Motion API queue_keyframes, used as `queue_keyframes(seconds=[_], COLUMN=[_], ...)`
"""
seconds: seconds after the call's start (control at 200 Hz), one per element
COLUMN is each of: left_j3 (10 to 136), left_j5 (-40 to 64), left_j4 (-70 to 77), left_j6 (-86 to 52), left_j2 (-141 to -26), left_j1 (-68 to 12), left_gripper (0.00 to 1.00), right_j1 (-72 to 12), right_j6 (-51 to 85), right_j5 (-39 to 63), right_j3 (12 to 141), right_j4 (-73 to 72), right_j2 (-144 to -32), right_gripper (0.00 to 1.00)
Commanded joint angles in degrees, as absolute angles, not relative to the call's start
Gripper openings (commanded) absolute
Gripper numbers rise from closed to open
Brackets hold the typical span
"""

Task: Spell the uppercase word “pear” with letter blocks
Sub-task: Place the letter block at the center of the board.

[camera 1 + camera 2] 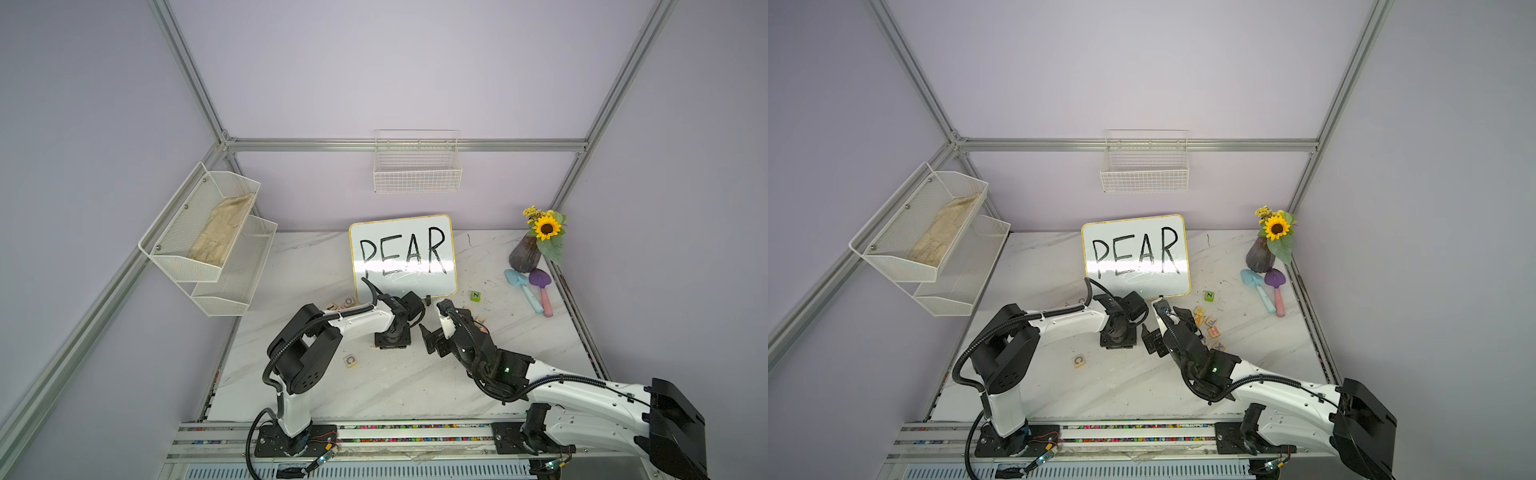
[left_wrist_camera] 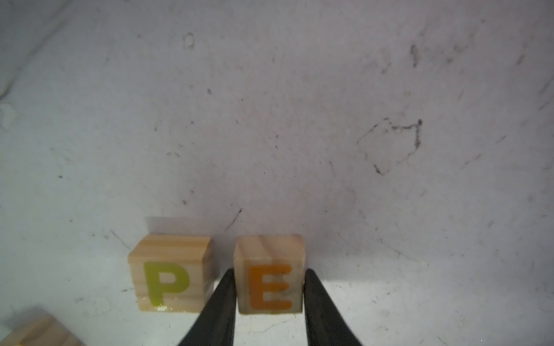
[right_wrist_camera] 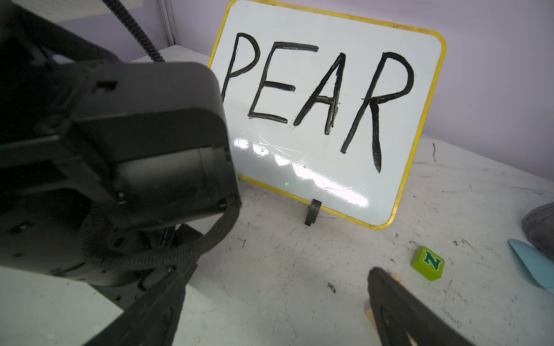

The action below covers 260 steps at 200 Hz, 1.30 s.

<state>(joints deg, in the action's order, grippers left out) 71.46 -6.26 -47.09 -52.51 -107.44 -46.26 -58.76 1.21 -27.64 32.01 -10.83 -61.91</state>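
as everything rests on it, the counter (image 1: pixel 374 386) goes first: one, white marble, with one whiteboard (image 1: pixel 403 257) lettered pear propped at the back. two arms.

right end effector (image 3: pixel 281 269): jaws wide, nothing between them, hovering near the board.

left end effector (image 2: pixel 269 271): narrow, one jaw on each side of the e block (image 2: pixel 269 287). pressing it or just clear, cannot tell.

e block sits flat on the counter just beside the p block (image 2: pixel 171 272), with a small gap and one jaw in that gap. both are hidden under the left arm in both top views. row so far: two blocks of four.

spare cubes: at least four in a cluster (image 1: pixel 1211 321) by the right arm, letters too small to trust; one c block (image 1: pixel 350 360); one green n block (image 3: pixel 428 263).

judgement: cubes are light, stiff wood, smooth-faced. pinch two opposite side faces low down, letter face clear. easily nudged, so mind the p.
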Motion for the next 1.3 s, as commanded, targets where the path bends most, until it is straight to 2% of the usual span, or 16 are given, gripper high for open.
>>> queue_keyframes(seconds=[0.0,0.78,1.295], left_j3=[71.81,73.80,75.66], left_j5=[-7.20,-7.65,-7.47], left_j4=[-47.81,-48.08,-48.08], left_j6=[-52.56,-51.68,-50.63], left_j2=[-105.28,-105.15,-105.03], left_j1=[-46.14,-46.23,-46.23], left_gripper=[0.38,0.46,0.47], right_j1=[-58.38,-58.23,-58.01], right_j6=[1.24,1.34,1.51], right_j5=[-28.48,-28.32,-28.11], right_j3=[33.49,33.49,33.40], right_j4=[-10.20,-10.37,-10.63], right_j2=[-62.40,-63.10,-63.63], right_gripper=[0.97,0.97,0.97])
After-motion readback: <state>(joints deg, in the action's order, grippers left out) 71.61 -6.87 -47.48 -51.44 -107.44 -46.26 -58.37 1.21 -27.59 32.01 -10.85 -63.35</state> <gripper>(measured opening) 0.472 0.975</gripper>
